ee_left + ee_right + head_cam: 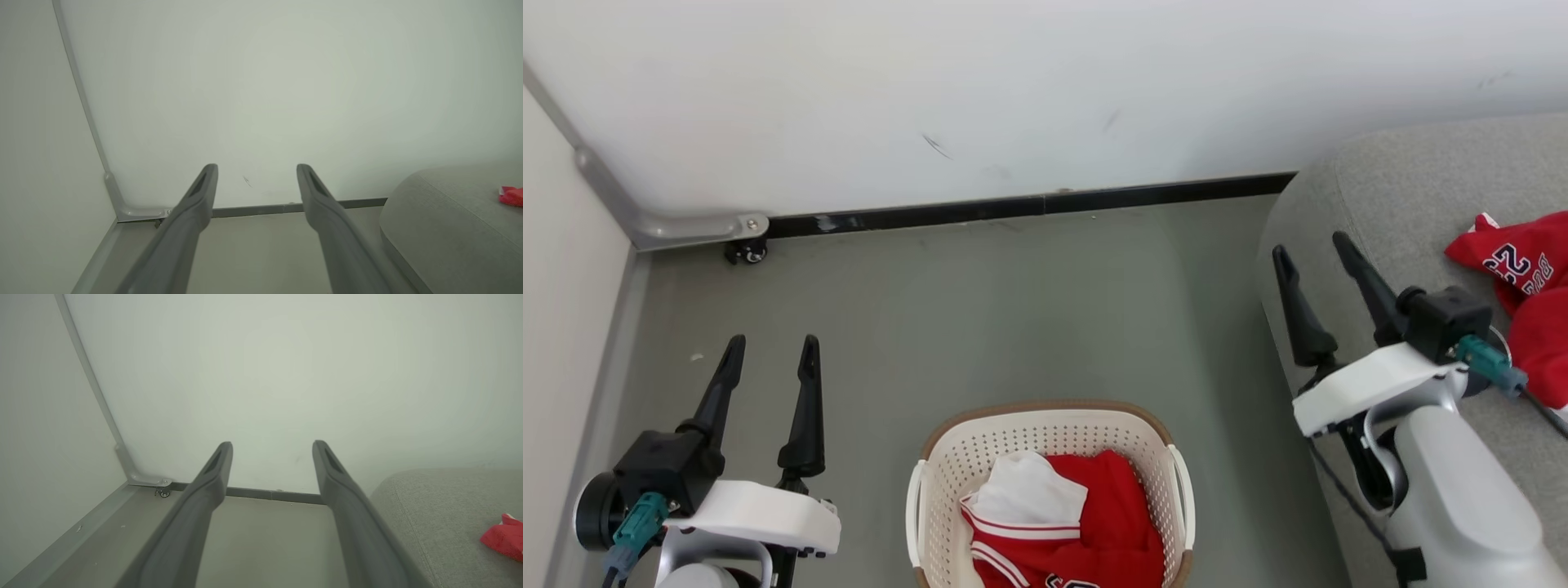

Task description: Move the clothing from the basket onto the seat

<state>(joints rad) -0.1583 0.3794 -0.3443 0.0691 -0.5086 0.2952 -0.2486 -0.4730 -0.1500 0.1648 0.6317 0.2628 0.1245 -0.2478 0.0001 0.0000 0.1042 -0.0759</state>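
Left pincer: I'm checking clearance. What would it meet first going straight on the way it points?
The left pincer would probably meet the white wall, just above the dark baseboard, though depth is unclear.

You're looking at what seems a mocked-up home corner in a test space: plain white walls [1045, 82], one edged by a metal frame [686, 224] on a caster [745, 251], dark skirting [1045, 202], grey floor [1013, 310], an upholstered seat [1405, 188] and a basket [947, 474] of clothing [1094, 523].

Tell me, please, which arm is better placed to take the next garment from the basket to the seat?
Probably right: the right tool, open, hangs over the seat edge beside the basket; the left tool stands on the basket's far side.
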